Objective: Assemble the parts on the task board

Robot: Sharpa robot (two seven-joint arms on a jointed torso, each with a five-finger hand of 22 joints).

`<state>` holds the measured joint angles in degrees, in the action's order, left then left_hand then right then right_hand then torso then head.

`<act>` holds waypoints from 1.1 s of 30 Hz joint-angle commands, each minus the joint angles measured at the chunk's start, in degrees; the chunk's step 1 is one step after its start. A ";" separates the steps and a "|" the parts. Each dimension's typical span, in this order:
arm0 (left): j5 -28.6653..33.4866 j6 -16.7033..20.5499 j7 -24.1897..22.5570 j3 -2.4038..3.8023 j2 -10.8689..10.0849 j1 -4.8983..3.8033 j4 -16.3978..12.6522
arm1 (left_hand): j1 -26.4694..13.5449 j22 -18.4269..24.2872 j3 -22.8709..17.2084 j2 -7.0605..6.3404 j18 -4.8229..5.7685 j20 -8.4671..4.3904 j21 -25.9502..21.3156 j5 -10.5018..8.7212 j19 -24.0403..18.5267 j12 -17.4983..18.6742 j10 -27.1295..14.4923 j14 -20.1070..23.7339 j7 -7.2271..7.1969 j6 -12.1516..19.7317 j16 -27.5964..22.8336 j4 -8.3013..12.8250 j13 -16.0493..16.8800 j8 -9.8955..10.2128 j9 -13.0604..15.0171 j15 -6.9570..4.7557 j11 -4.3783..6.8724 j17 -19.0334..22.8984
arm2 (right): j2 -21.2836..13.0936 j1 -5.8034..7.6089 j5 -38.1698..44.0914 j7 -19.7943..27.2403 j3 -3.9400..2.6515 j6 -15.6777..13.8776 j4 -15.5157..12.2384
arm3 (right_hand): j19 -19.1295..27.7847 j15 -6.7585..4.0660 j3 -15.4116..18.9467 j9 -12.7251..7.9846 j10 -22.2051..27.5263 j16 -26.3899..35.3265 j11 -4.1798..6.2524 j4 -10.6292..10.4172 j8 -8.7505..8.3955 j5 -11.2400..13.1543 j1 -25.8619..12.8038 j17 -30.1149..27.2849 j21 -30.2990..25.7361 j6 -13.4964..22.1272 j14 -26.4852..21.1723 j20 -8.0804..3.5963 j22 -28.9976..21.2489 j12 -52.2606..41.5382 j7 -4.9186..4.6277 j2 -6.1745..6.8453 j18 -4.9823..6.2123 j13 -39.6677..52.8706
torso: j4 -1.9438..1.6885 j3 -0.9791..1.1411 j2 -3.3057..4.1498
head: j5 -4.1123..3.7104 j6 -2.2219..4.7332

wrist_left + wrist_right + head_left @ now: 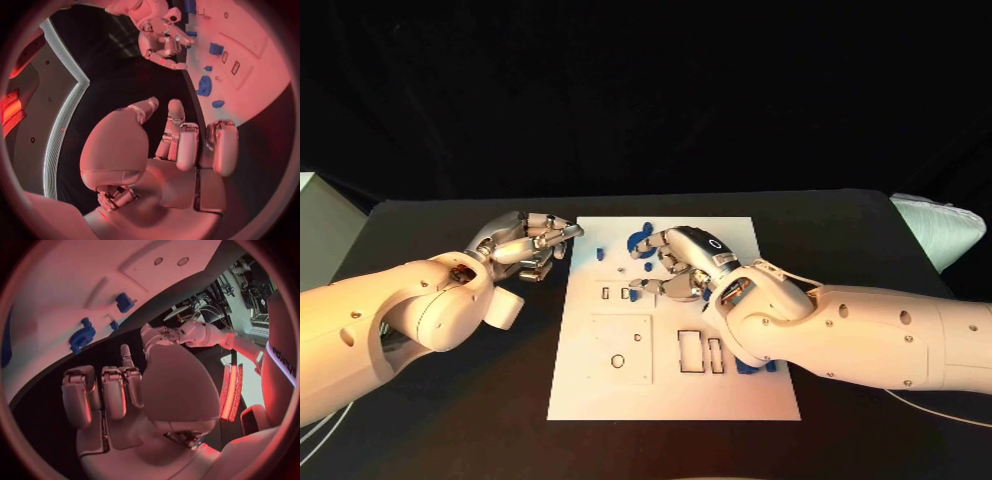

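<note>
Looking down from the head cam, I see the task board (668,390) lying flat mid-surface w/ small blue parts (643,240) clustered near its far edge and a couple more by the slots at its right side. My right hand (682,265) hovers over that far cluster, fingers curled in; I can't tell whether they pinch a piece or just sit closed, since the hand covers whatever's beneath it. The left hand (528,240) hovers over the black surface (459,420) just beside the board's left edge, fingers curled w/ nothing visibly in them. From the left wrist cam, the bigger lobed blue part (204,86) and a few small blue bits lie on the board near its edge, apart from each other. Judging by looks, these parts are light, rigid plastic, prob. smooth and a bit slippery, so they'd skate on the board if nudged; I'd take the small ones by opposite flat sides w/ a fingertip pinch, and the lobed one across its narrow waist. Board itself looks thin and stiff, could shift if pushed sideways. No brand, label or readable writing on board or parts.
</note>
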<state>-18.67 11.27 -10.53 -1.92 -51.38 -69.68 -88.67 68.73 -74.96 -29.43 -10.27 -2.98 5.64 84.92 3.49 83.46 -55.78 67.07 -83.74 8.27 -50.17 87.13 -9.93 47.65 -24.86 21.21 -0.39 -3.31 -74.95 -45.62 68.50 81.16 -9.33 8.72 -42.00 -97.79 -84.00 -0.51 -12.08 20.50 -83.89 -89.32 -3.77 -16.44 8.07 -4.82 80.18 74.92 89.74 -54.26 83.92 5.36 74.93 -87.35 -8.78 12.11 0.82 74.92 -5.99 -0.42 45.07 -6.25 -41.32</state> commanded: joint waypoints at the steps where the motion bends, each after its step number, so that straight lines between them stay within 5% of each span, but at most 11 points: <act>1: -7.50 -3.17 9.88 0.05 0.95 -0.41 0.70 | -0.20 -3.02 -0.22 0.15 0.44 -0.67 0.37 -0.16 0.28 -7.06 2.75 -5.32 -0.77 -0.20 1.49 -0.80 6.74 -1.99 1.37 -0.40 0.43 -12.66 | -0.78 1.11 -14.50 11.36 -0.15 0.94 0.72 | -6.00 0.38 -0.11 0.00 -3.80 0.20 -0.33 0.14 0.22 -1.35 0.68 12.94 0.26 -0.19 5.54 0.38 15.07 0.29 -0.04 -0.08 -0.82 13.13 | 0.07 0.13 -0.69 | 0.21 0.11; 6: -13.48 -7.56 20.13 0.05 3.68 -2.01 2.73 | -0.42 -3.84 -0.35 0.23 0.61 -1.31 0.68 -0.24 0.82 -12.00 4.99 -6.05 -1.79 -0.82 2.56 -2.01 11.61 -5.24 4.06 -1.13 1.25 -14.50 | -1.70 3.46 -25.90 14.82 -0.42 1.87 3.21 | -6.00 0.32 -0.41 0.09 -3.69 0.24 -0.26 0.04 0.71 -3.76 0.95 12.86 0.26 -0.51 5.51 0.36 15.07 0.39 0.03 -0.37 -0.82 13.05 | 0.09 0.21 -1.39 | 0.43 -0.27; 13: -19.96 -13.21 30.66 -0.13 7.83 -4.33 4.87 | -2.02 -3.89 0.61 -0.05 0.64 -1.69 0.65 -0.33 0.89 -12.51 4.65 -6.09 -2.15 0.00 2.61 -4.27 11.72 -7.63 6.88 -1.45 1.56 -14.60 | -2.28 6.50 -31.01 16.16 -0.61 2.31 6.65 | -6.00 0.31 -0.48 0.10 -3.67 0.27 -0.26 -0.06 0.82 -4.22 0.73 12.81 0.26 -0.49 5.50 0.34 15.07 0.40 0.02 -0.56 -0.82 13.04 | -0.02 0.37 -2.08 | 0.75 -0.73; 23: -28.40 -17.92 37.62 -1.38 12.86 -6.94 6.65 | -4.01 -3.77 2.61 -0.13 0.61 -1.65 0.55 -0.32 0.84 -12.28 3.93 -6.07 -2.00 1.29 2.58 -6.65 11.10 -8.77 8.93 -1.33 1.40 -14.56 | -2.60 9.10 -34.08 15.40 -0.66 3.39 11.90 | -6.00 0.31 -0.39 0.07 -3.57 0.32 -0.28 -0.13 0.79 -4.28 0.39 12.69 0.26 -0.33 5.47 0.34 15.07 0.53 -0.01 -0.57 -0.82 12.95 | -0.06 0.53 -2.55 | 0.75 -1.25; 33: -33.34 -22.22 39.51 -1.95 17.61 -7.86 9.33 | -6.42 -4.00 4.17 1.17 0.65 -1.75 0.58 -0.27 0.94 -12.80 3.89 -6.12 -2.42 1.55 2.66 -6.70 11.36 -10.81 12.09 -1.54 1.69 -14.70 | -2.50 9.55 -34.46 14.54 -0.66 4.11 14.51 | -6.00 0.33 -0.33 0.04 -3.43 0.36 -0.30 -0.13 0.74 -4.33 0.22 12.60 0.26 -0.16 5.45 0.34 15.07 0.70 -0.03 -0.55 -0.82 12.84 | -0.02 0.72 -2.65 | 0.82 -1.40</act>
<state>-48.71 -7.19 27.00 -3.86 -34.20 -77.38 -79.58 62.86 -74.94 -25.52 -8.91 -3.00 4.41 85.41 3.50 84.03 -68.34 71.14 -84.04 5.92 -49.03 89.53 -16.61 58.99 -35.48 33.14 -1.54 -1.94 -74.94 -48.18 78.01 47.50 4.96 8.08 -39.32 -83.49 -84.00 -0.51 -12.42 20.55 -83.89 -89.32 -3.76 -16.43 8.63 -8.78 80.63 74.91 89.74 -54.27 83.92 5.36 74.91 -86.83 -8.77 11.85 0.82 74.91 -6.05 0.27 42.39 -5.38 -42.75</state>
